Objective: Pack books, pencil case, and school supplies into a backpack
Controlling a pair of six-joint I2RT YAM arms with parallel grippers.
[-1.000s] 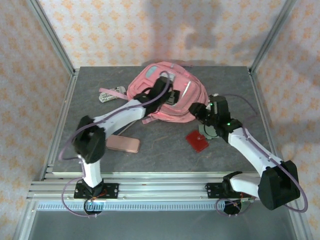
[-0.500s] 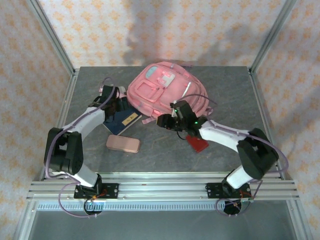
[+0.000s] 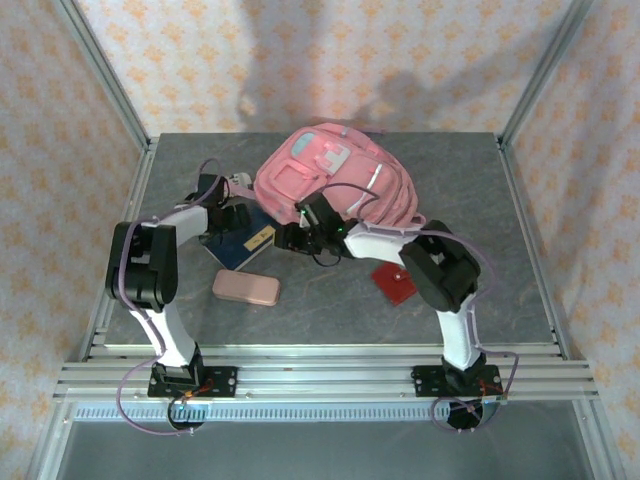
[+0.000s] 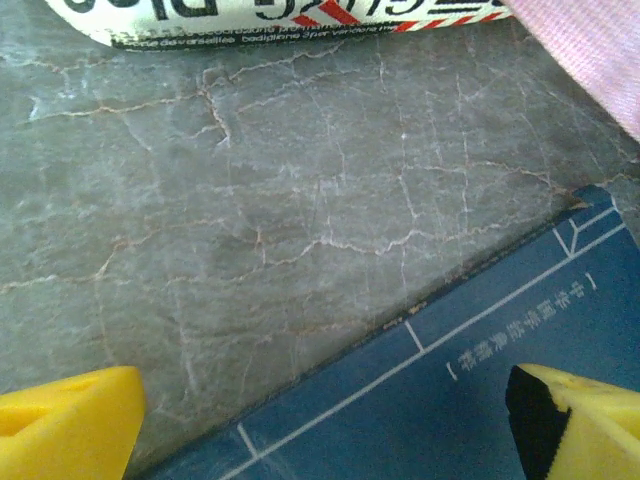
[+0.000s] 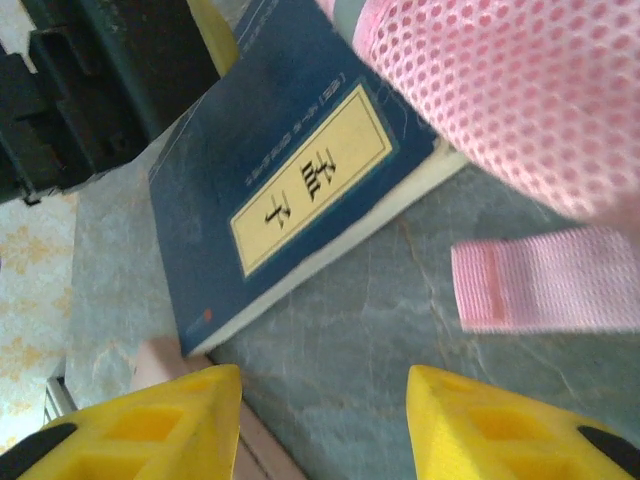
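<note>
Left gripper (image 3: pixel 237 221): released. In the left wrist view we log its yellow fingers (image 4: pixel 62 425) spread wide, with nothing between them. One finger stands over bare desk (image 4: pixel 250 200), the other over a corner of the navy book (image 4: pixel 480 370). We cannot tell whether that finger touches the cover.

Right gripper (image 3: pixel 286 240): released. Its yellow fingers (image 5: pixel 500 425) are parted over bare desk, holding nothing. It sits just short of the book's near edge.

Navy book: flat on the desk, between the two grippers. Its yellow label (image 5: pixel 310 190) faces up just ahead of the right gripper.

Backpack (image 3: pixel 335 180): pink, lying on the desk beyond both grippers. Its mesh overhangs the far corner of the book, ahead of the right gripper. A pink strap (image 5: pixel 545 285) lies flat on the desk beside that gripper's fingers.

Pencil case (image 3: pixel 245 288): pink, on the desk nearer the arm bases than either gripper, just beside the book's near corner.

Red pad (image 3: pixel 394 282): on the desk behind the right gripper, beside that arm and well apart from the left gripper.

Printed white packet (image 4: pixel 280 20): on the desk ahead of the left gripper, apart from the book.
</note>
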